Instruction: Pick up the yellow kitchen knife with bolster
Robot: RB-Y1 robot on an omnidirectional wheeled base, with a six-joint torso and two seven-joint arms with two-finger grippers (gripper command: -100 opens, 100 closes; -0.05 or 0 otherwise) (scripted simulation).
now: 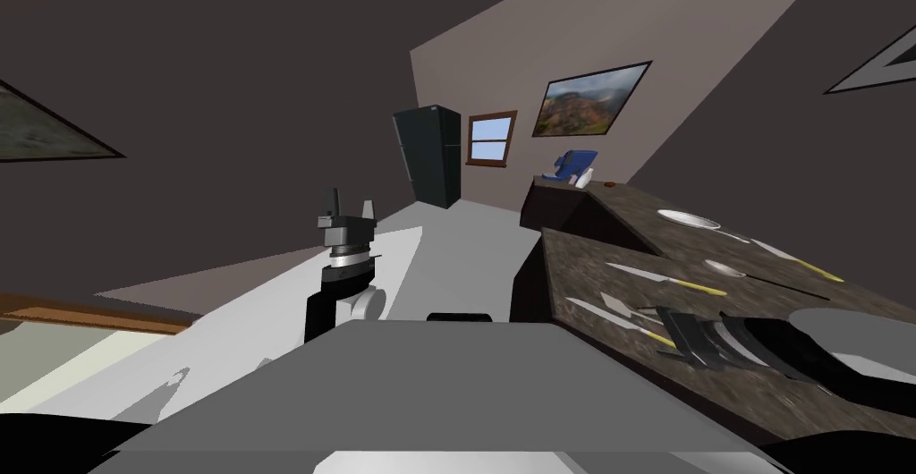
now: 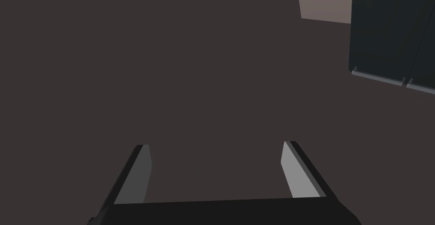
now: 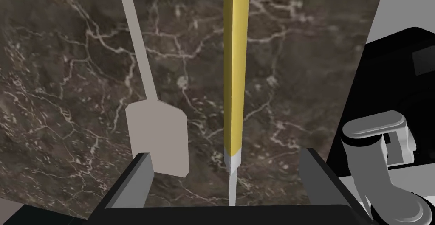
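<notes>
The knife with the yellow handle (image 3: 234, 65) lies flat on the dark marble counter (image 3: 63, 86). Its grey bolster (image 3: 232, 161) and thin blade run back toward the gripper body. My right gripper (image 3: 226, 152) hangs just above the knife, open. One finger stands on each side of the handle's bolster end, neither touching. In the head view this knife (image 1: 648, 334) is at the counter's near end, beside my dark right hand (image 1: 702, 339). My left gripper (image 1: 349, 207) is held up over the floor, away from the counter, open and empty (image 2: 216, 146).
A grey spatula (image 3: 157, 137) lies beside the knife, close to one finger. Another yellow-handled knife (image 1: 664, 278), a spoon (image 1: 725, 269) and a plate (image 1: 687, 218) lie farther along the counter. Part of my own grey arm shows past the counter's edge. A dark fridge (image 1: 429, 156) is at the back.
</notes>
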